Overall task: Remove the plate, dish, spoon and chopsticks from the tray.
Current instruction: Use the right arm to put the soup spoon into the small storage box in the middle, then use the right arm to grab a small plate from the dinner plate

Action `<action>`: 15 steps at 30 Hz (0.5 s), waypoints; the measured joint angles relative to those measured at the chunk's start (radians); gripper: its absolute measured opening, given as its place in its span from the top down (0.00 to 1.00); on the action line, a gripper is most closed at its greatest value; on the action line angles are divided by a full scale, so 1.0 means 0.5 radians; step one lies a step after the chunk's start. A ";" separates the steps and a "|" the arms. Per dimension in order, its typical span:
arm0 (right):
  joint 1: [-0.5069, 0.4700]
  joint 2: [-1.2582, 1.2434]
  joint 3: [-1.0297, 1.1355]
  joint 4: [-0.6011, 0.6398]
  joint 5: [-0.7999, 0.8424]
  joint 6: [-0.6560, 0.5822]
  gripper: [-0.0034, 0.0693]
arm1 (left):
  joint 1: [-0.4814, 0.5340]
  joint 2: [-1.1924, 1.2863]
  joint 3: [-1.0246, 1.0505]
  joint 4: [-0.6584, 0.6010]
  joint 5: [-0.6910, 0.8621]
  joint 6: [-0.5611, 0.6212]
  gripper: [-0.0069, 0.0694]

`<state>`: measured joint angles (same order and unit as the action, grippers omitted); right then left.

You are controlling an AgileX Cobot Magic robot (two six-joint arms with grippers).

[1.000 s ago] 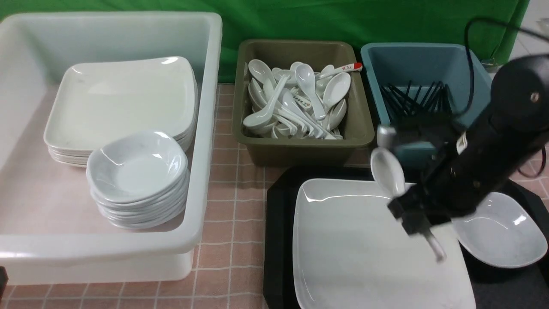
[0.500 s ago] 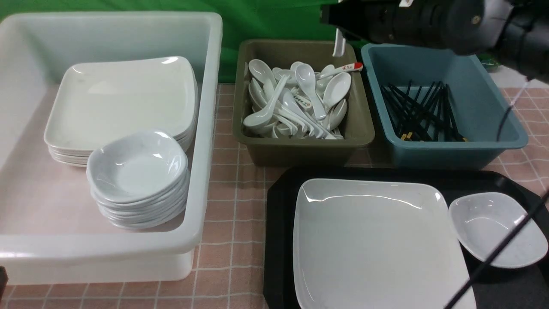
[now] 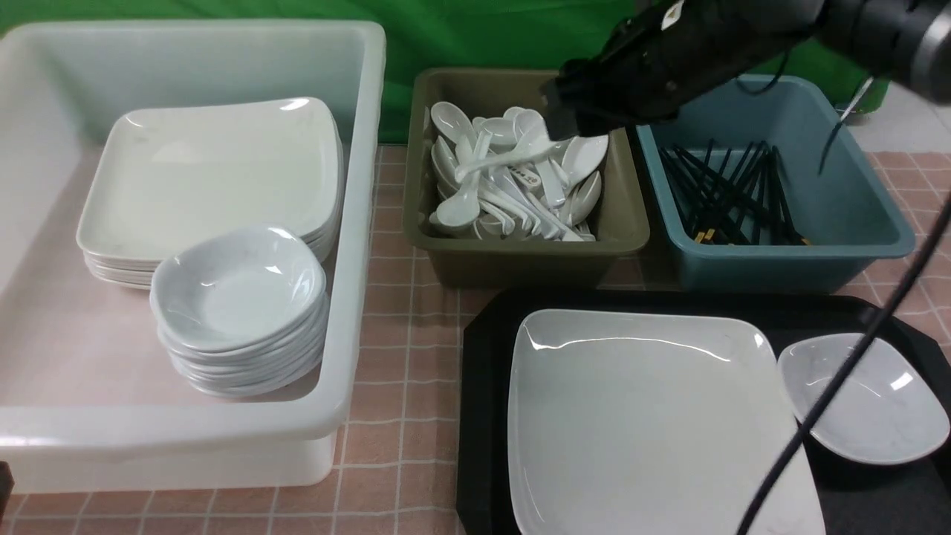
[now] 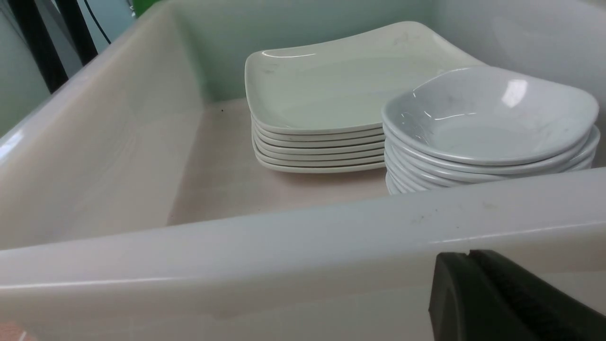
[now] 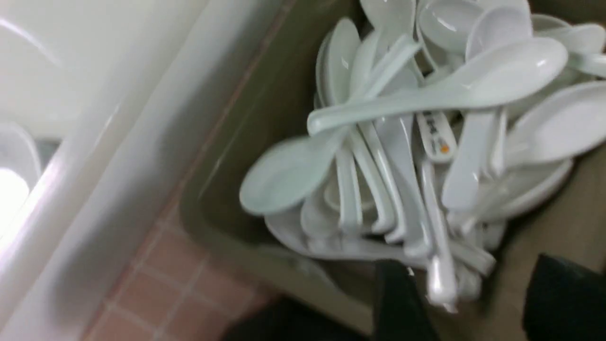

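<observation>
The white plate (image 3: 646, 416) and the small dish (image 3: 865, 397) lie on the black tray (image 3: 483, 416). My right gripper (image 3: 556, 128) hangs over the olive bin (image 3: 520, 256), jaws open and empty (image 5: 478, 303). Just beneath it a white spoon (image 3: 505, 154) lies crosswise on top of the pile of spoons, clear of the fingers (image 5: 402, 303); the right wrist view shows this spoon (image 5: 440, 92) too. Black chopsticks (image 3: 732, 197) lie in the blue bin (image 3: 780, 260). My left gripper (image 4: 468, 258) is shut, empty, close to the white tub's front wall.
The white tub (image 3: 349, 223) on the left holds a stack of square plates (image 3: 208, 178) and a stack of small dishes (image 3: 238, 297). A black cable (image 3: 839, 386) from my right arm hangs across the tray over the dish. Pink checked cloth covers the table.
My right arm carried the spoon from above the tray up and back to the olive bin. Its jaws opened and the spoon now lies on the pile.
</observation>
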<state>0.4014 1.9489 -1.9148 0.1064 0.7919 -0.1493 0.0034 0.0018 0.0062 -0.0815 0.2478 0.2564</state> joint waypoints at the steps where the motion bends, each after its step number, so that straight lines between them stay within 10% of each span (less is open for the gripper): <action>1: -0.002 -0.013 -0.015 -0.014 0.070 -0.006 0.49 | 0.000 0.000 0.000 0.000 0.000 0.000 0.88; 5: -0.099 -0.333 -0.040 -0.312 0.680 0.002 0.89 | 0.000 0.000 0.000 0.002 0.000 0.000 0.88; 15: -0.177 -0.829 0.899 -0.378 0.671 0.141 0.89 | 0.000 0.000 0.000 0.002 0.000 0.000 0.88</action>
<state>0.3131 1.5344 -1.4652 -0.0828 1.1275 -0.0788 0.0034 0.0018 0.0062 -0.0806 0.2479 0.2564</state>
